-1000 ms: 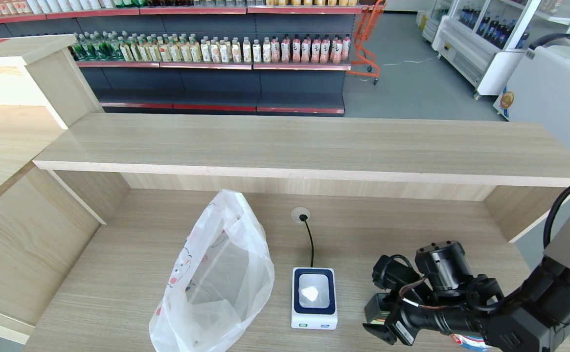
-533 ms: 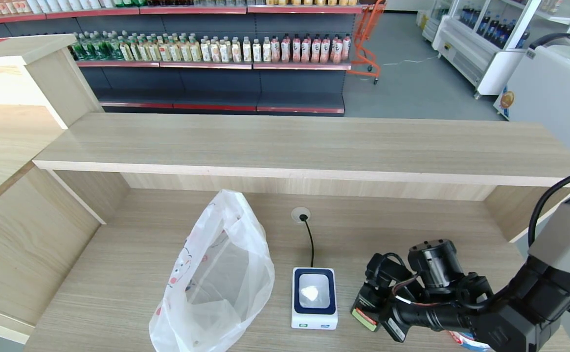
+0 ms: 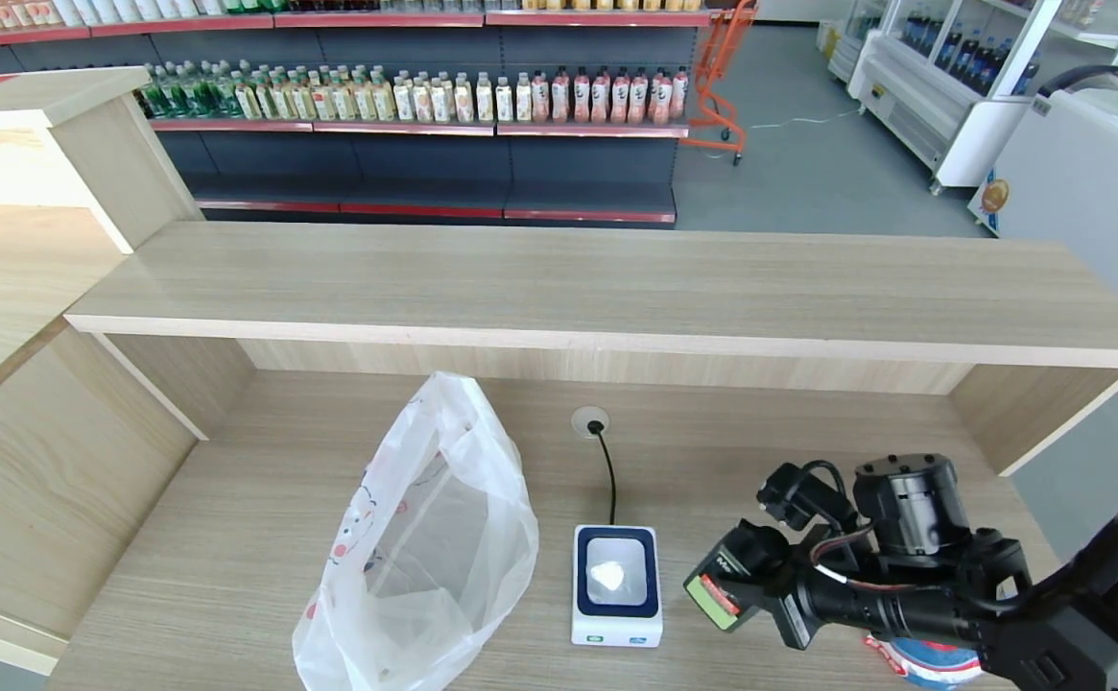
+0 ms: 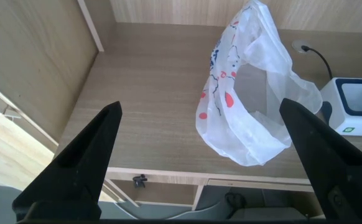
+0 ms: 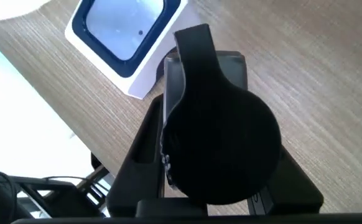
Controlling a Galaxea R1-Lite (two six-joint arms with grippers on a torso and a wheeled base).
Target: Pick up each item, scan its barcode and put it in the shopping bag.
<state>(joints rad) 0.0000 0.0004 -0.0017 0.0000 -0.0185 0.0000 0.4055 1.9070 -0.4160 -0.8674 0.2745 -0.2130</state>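
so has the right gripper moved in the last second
Yes. The right gripper, holding a small box, has shifted closer to the scanner.

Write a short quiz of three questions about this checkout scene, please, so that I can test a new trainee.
1. True or false: the right end effector holds a small box just to the right of the scanner.
2. Choose one. The shopping bag is:
A. standing on the counter, left of the scanner
B. hanging from an end effector
C. lying on top of the scanner
3. Fill in the missing word: the left end effector is above the counter with its fingers ___ and nothing between them.

Key: 1 true; 2 A; 3 open.
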